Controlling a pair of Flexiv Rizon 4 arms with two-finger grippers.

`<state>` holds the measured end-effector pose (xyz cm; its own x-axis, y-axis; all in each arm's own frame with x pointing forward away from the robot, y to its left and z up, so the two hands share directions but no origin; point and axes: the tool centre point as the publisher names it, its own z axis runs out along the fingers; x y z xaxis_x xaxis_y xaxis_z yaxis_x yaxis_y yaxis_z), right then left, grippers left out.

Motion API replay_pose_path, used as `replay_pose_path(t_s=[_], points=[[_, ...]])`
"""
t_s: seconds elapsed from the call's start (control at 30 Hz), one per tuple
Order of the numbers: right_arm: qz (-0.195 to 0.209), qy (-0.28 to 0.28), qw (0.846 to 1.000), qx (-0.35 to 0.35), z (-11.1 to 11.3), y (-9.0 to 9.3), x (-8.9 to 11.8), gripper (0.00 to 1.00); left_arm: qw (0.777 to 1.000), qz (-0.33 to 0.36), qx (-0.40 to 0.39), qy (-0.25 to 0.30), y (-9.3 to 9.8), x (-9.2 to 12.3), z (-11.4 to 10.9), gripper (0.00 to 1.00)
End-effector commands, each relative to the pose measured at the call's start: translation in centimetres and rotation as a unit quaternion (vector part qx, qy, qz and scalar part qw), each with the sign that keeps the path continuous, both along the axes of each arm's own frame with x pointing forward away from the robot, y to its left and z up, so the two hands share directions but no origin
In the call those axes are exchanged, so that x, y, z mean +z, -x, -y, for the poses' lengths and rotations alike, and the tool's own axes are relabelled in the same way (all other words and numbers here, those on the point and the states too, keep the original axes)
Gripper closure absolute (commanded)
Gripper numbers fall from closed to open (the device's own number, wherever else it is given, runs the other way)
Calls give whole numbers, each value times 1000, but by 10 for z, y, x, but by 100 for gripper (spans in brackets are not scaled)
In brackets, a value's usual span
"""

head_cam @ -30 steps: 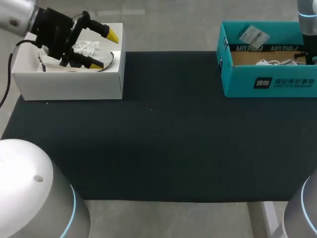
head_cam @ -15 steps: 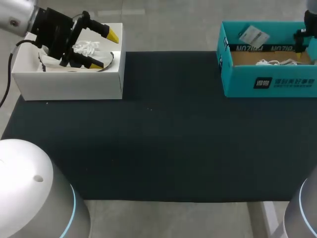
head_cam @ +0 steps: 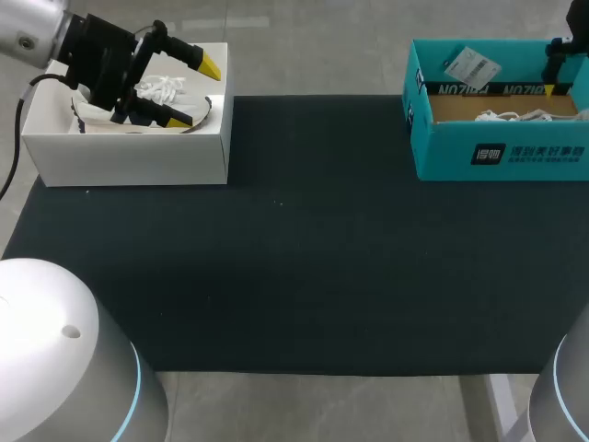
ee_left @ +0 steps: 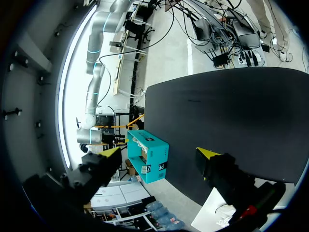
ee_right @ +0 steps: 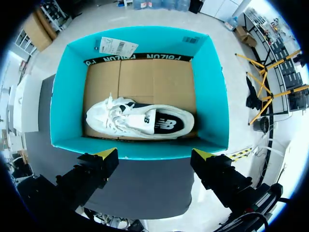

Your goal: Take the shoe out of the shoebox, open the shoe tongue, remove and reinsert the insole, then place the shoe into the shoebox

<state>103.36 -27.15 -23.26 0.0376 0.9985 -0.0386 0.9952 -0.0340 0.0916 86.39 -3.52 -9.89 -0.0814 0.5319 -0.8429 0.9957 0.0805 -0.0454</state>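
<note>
- Teal shoebox [ee_right: 67,96] open-topped; walls ring shoe [ee_right: 140,121], roomy cardboard floor [ee_right: 164,82] beyond it.
- Broad dark surface [head_cam: 313,258] btwn it & white box [head_cam: 129,157].
- Tag [ee_right: 118,47] prob. juts at far wall.

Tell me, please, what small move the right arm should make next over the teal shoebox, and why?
Probably raise the right gripper farther above the teal shoebox, away from the white shoe. Its fingers are open and empty above the box's near wall, and the shoe lies free on the cardboard floor just ahead of them.
</note>
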Motion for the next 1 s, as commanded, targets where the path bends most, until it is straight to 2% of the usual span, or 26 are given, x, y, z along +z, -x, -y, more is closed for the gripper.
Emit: replay_pose_path(t_s=[0.03, 0.1, 0.23, 0.47, 0.57, 0.6, 0.7, 0.77, 0.83, 0.87, 1.0], points=[[26, -11, 1000, -5, -3, 16, 26, 0, 1000, 0, 0, -2, 0, 0, 0, 0], [25, -13, 1000, -6, -5, 18, 37, 0, 1000, 0, 0, -2, 0, 0, 0, 0], [20, -10, 1000, -6, -6, 21, 47, 0, 1000, 0, 0, -2, 0, 0, 0, 0], [20, -10, 1000, -6, -6, 21, 47, 0, 1000, 0, 0, -2, 0, 0, 0, 0], [20, -10, 1000, -6, -6, 21, 47, 0, 997, 26, -65, -22, -6, -2, -13, 0], [20, -10, 1000, -6, -6, 21, 47, 0, 992, 52, -108, -42, -7, -4, -23, 0], [20, -10, 1000, -6, -6, 21, 47, 0, 983, 80, -133, -95, -22, -6, -47, 0], [20, -10, 1000, -6, -6, 21, 47, 0, 982, 84, -140, -93, -33, 0, -58, 0], [20, -10, 1000, -6, -6, 21, 47, 0, 978, 99, -141, -121, -45, 3, -66, 0], [20, -10, 1000, -6, -6, 21, 47, 0, 978, 100, -143, -118, -51, 5, -70, 0], [20, -10, 1000, -6, -6, 21, 47, 0, 973, 93, -127, -170, -75, -1, -87, 0]])
